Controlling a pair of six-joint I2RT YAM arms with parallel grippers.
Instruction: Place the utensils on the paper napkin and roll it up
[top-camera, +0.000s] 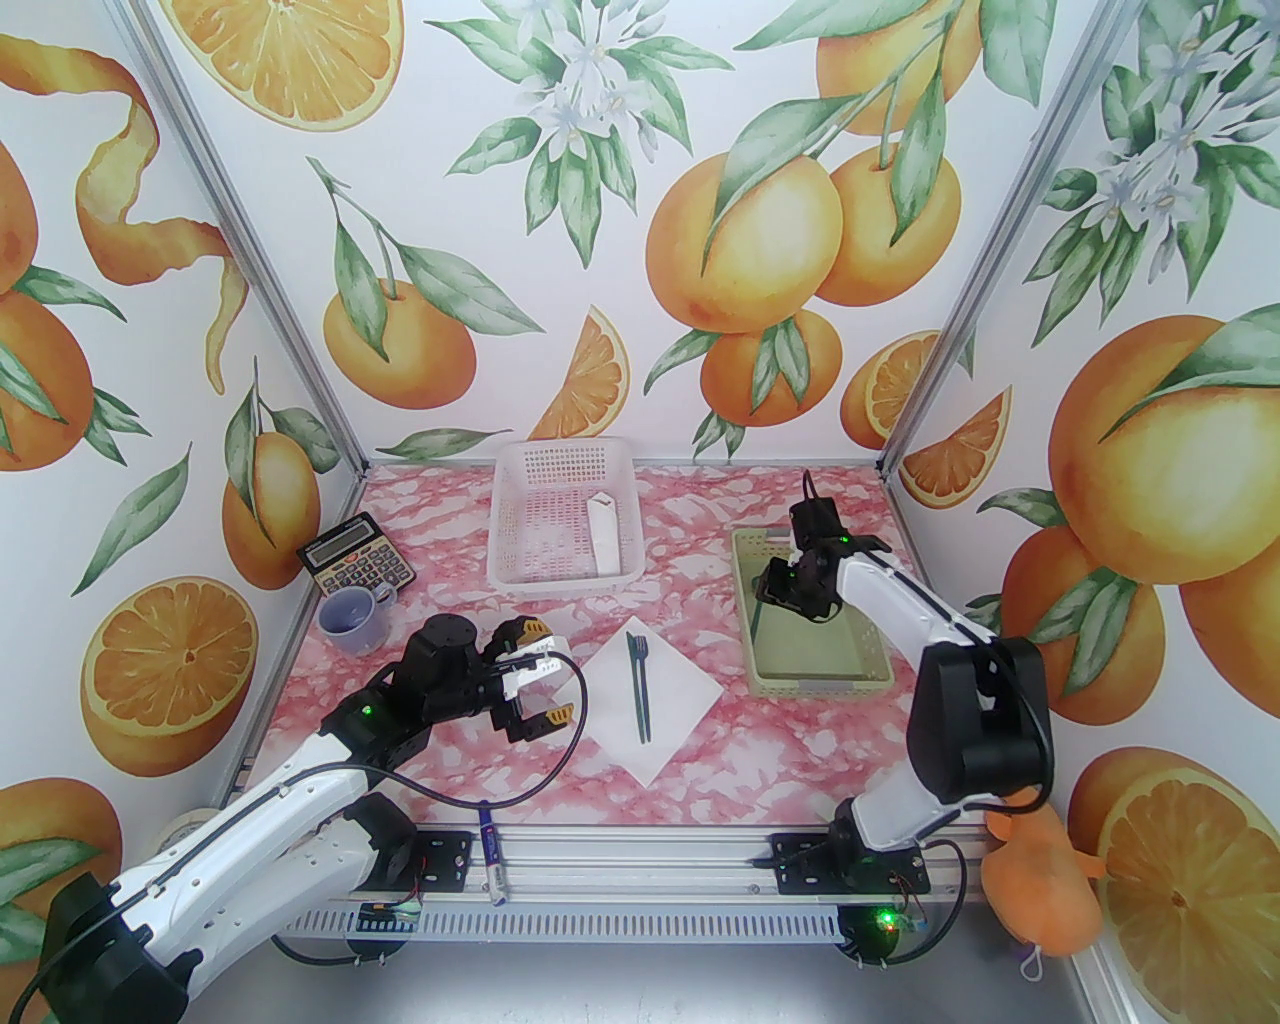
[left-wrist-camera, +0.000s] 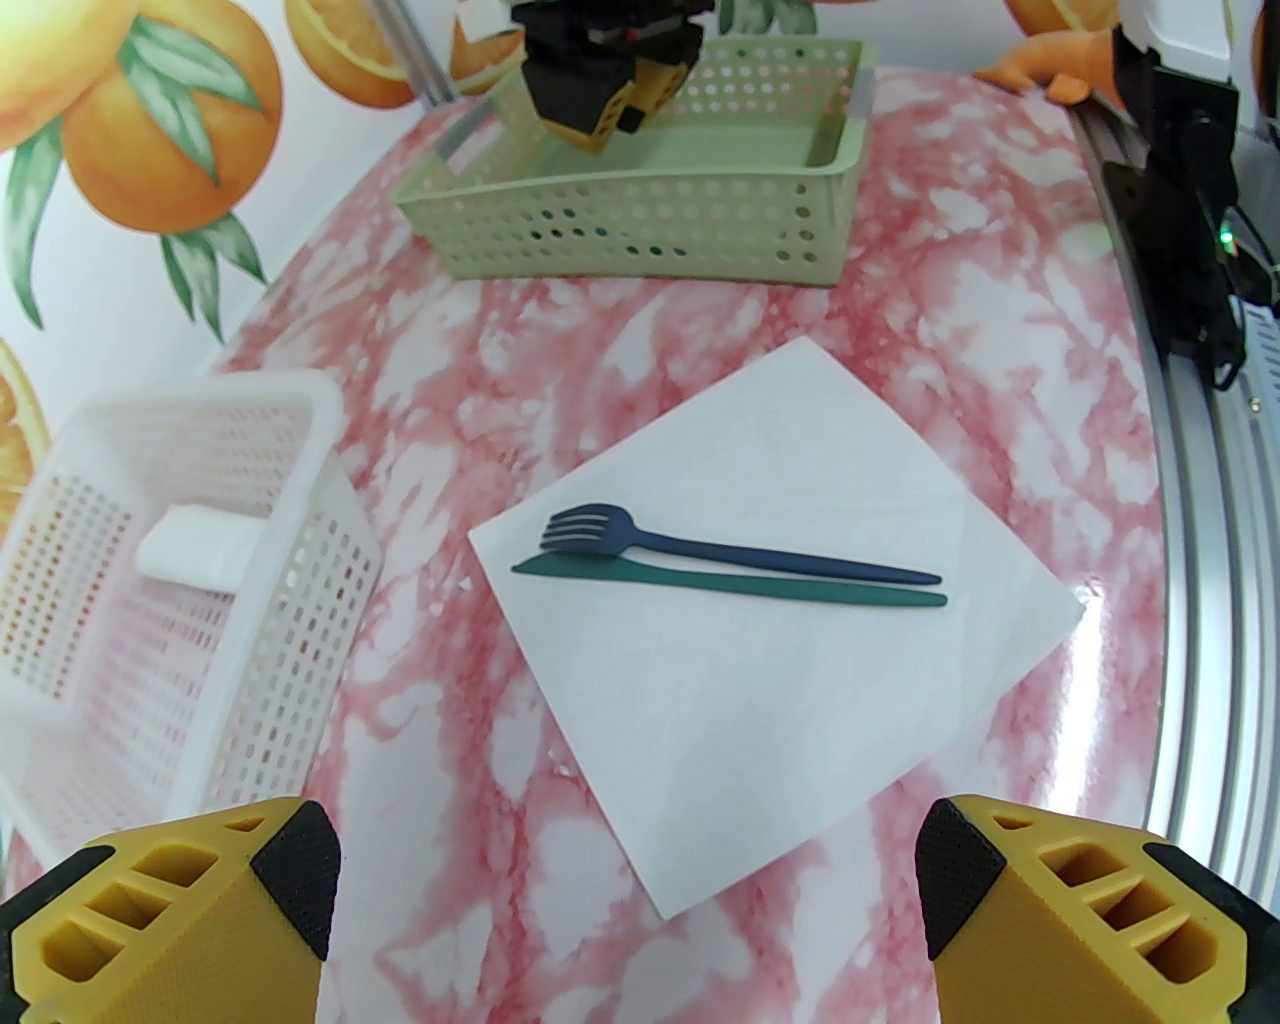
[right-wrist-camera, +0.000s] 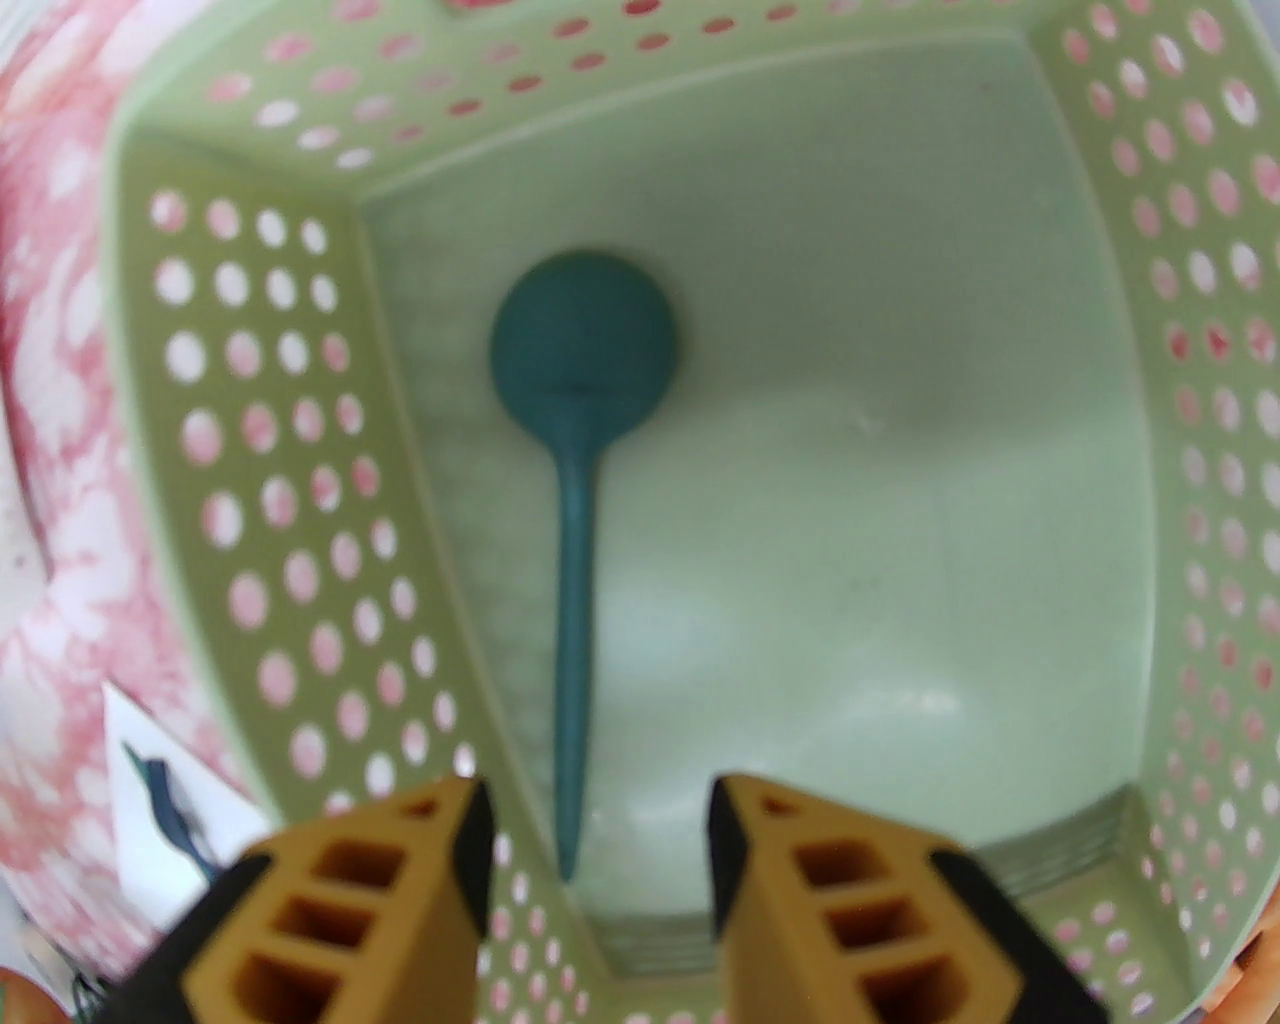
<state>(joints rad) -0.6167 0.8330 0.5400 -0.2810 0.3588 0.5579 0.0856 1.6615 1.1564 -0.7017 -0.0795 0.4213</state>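
Note:
The white paper napkin (top-camera: 668, 712) (left-wrist-camera: 800, 660) lies as a diamond on the pink marbled table. Two of the utensils rest on it side by side, a dark blue fork (left-wrist-camera: 740, 555) and a teal knife (left-wrist-camera: 730, 585), also visible from above (top-camera: 638, 690). A teal spoon (right-wrist-camera: 580, 400) lies on the floor of the pale green basket (top-camera: 868, 668) (right-wrist-camera: 300, 560). My right gripper (top-camera: 775, 592) (right-wrist-camera: 600, 850) hangs open over the spoon's handle end, which sits between the fingers nearer the left one. My left gripper (top-camera: 530, 685) (left-wrist-camera: 625, 880) is wide open, just left of the napkin.
A white mesh basket (top-camera: 520, 560) (left-wrist-camera: 250, 420) holding a white block stands behind the napkin. A calculator (top-camera: 355, 568) and a lilac cup (top-camera: 352, 617) sit at the far left. A blue-capped marker (top-camera: 492, 850) lies on the front rail.

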